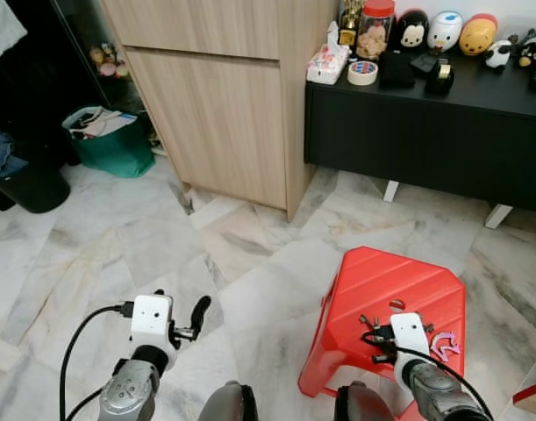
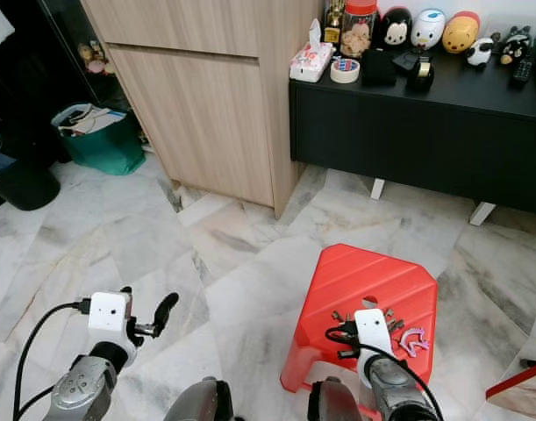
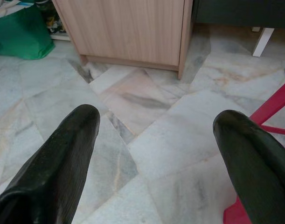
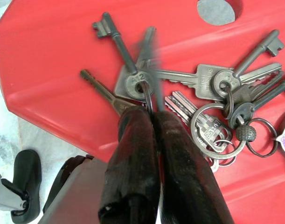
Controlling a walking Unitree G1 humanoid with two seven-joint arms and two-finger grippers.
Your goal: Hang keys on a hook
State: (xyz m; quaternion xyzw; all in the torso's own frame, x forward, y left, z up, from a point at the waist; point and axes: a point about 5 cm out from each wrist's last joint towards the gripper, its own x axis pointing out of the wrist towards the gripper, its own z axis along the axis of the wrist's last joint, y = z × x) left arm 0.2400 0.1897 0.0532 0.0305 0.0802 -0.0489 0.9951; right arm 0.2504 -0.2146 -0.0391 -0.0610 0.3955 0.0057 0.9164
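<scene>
Below, right gripper (image 4: pixel 149 116) pinching keys (image 4: pixel 212 107), red stool (image 1: pixel 382 281)

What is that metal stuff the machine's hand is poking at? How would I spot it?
Find the red plastic stool on the marble floor before the black sideboard. On its top lies a bunch of keys on linked rings, the right gripper pinched on one ring. Beside it is a pink charm, not metal.

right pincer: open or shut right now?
Shut. In the right wrist view the right pincer has its fingers pressed together on a ring of the keys lying on the red stool.
</scene>
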